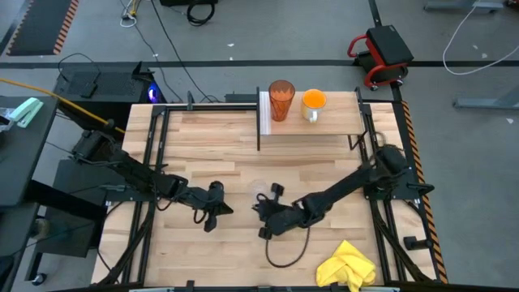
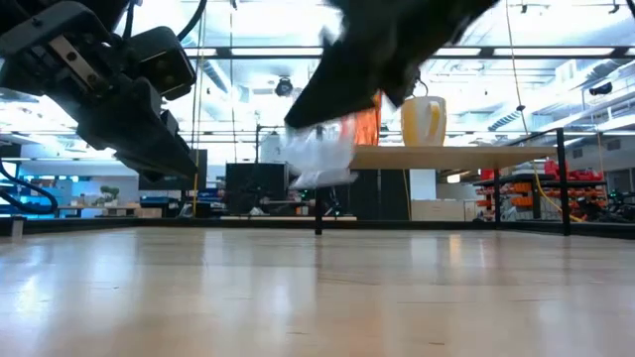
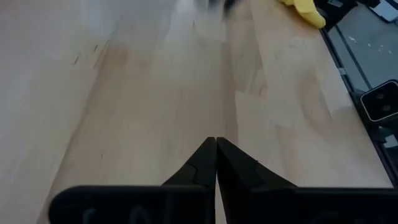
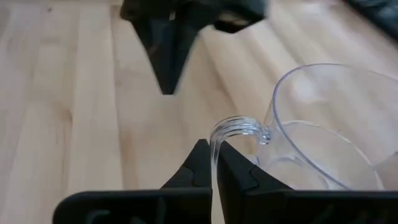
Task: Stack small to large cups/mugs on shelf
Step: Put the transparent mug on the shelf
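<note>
Over on the left, the left gripper (image 1: 212, 212) is hanging above the bare tabletop (image 1: 203, 138), jaws pressed together with nothing between them (this arm looks to be waiting its turn, kept clear of the work).

Moving across to the middle: the right gripper (image 4: 210, 163) is pinching the thin handle of the small clear glass (image 4: 323, 130), jaws closed down on that loop, the bowl of the glass sitting just beside the fingertips. In the low view the glass (image 2: 319, 154) is riding clear of the tabletop, so it appears to be getting carried, and holding by the handle likely leaves the rim free for nesting.

Farther right and well beyond those jaws, the shelf (image 1: 324, 126) is carrying the other two: the dark-orange tumbler (image 1: 280, 100) and the bright orange cup (image 1: 313, 103), standing upright just beside each other, apparently awaiting the stack.

Near the tabletop's edge, a yellow cloth (image 1: 349, 265) is lying crumpled, out of the way.

Counting up: three cups in all, two on the shelf, one in the jaws; one shelf, one cloth, two arms.
</note>
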You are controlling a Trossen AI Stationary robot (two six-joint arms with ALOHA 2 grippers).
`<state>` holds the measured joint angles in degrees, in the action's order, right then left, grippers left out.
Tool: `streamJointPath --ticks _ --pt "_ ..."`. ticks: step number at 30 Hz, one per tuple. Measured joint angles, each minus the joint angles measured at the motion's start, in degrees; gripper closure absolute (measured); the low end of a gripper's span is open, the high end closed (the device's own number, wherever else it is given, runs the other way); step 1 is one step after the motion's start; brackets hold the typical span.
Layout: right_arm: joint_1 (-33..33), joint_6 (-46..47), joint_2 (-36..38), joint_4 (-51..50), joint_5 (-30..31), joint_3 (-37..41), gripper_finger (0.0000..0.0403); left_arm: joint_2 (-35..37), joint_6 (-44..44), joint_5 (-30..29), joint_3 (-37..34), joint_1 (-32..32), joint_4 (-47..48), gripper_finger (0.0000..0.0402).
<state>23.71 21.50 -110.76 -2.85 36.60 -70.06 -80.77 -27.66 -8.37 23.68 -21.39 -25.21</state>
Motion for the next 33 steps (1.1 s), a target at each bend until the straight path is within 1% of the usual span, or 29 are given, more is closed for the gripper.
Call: streamJointPath --ticks 8,13,18,23,27,30,33 --pt "6.3 8.8 13.7 -20.9 10.8 0.0 0.0395 0.0 0.4 -0.5 0.0 0.0 0.3 0.0381" --pt "11.3 17.6 23.0 -34.5 18.2 0.0 0.0395 0.0 0.5 -0.7 0.0 0.0 0.3 0.0378" --pt "16.1 28.3 31.5 -48.5 23.2 0.0 0.0395 0.0 0.5 -1.0 0.0 0.0 0.3 0.0384" --pt "18.4 40.9 37.4 -63.4 25.3 0.1 0.0395 0.0 0.5 -1.0 -0.1 0.1 0.3 0.0388" --pt "18.4 49.3 39.8 -74.2 25.3 0.1 0.0395 0.0 0.5 -1.0 -0.1 0.2 0.3 0.0383" --pt "18.4 54.0 41.3 -80.0 25.5 0.1 0.0395 0.0 0.8 -1.1 -0.1 0.3 0.3 0.0379" --pt "18.4 56.8 42.8 -82.9 25.8 0.1 0.0395 0.0 1.3 -1.1 -0.1 0.3 0.3 0.0378"
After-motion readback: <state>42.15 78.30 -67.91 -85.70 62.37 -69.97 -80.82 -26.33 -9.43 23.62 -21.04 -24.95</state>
